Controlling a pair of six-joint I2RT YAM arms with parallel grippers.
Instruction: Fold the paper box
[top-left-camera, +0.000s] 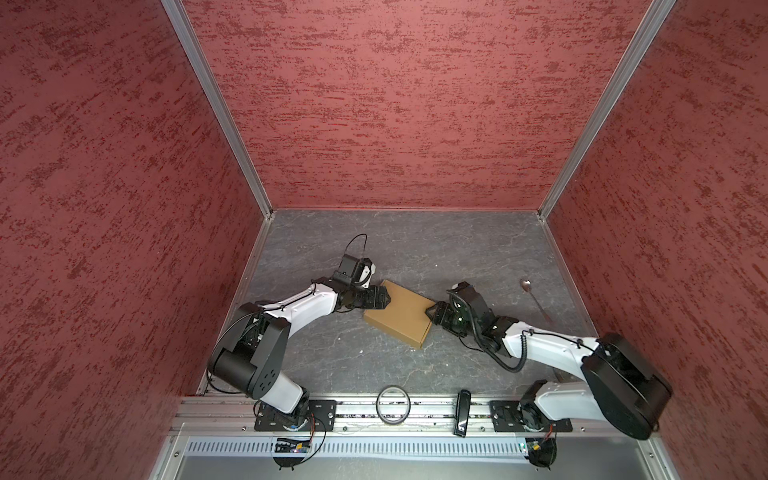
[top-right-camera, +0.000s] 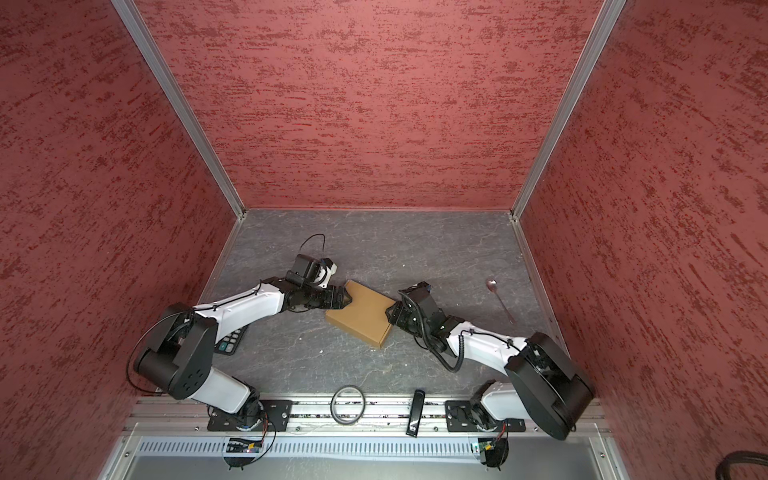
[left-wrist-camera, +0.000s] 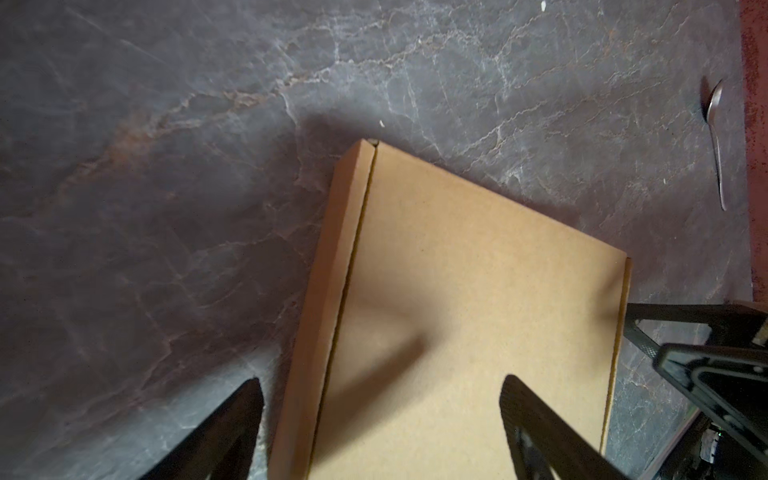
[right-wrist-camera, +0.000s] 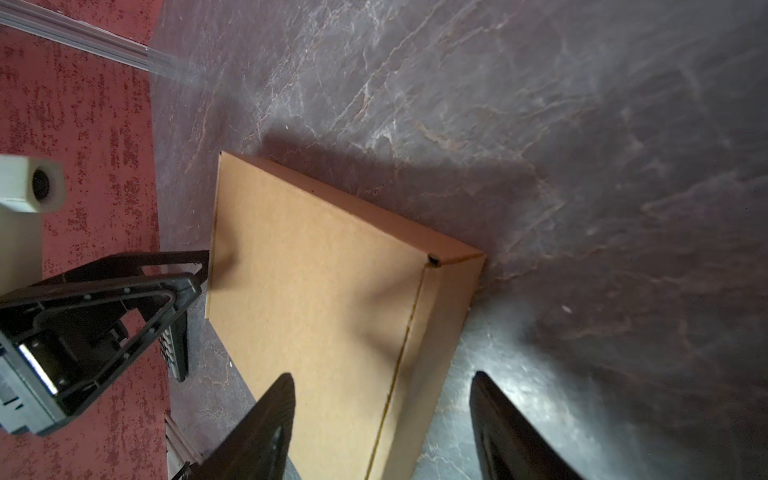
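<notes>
Finds the paper box (top-left-camera: 399, 316) folded shut and lying flat on the marbled grey table (top-left-camera: 415, 249), between the two grippers. Records the left gripper (left-wrist-camera: 382, 386) with jaws apart, straddling one long edge of the lid: one of its fingers (left-wrist-camera: 224, 436) outside the side wall over bare table, the other above the lid. Records the right gripper (right-wrist-camera: 382, 376) likewise with jaws apart at the box's opposite side: one finger over the lid, the other outside the side wall over bare table. Cannot confirm contact between any finger and the cardboard. Notes a spoon (top-left-camera: 536, 301) well apart from the right jaws, on the side away from the box.
</notes>
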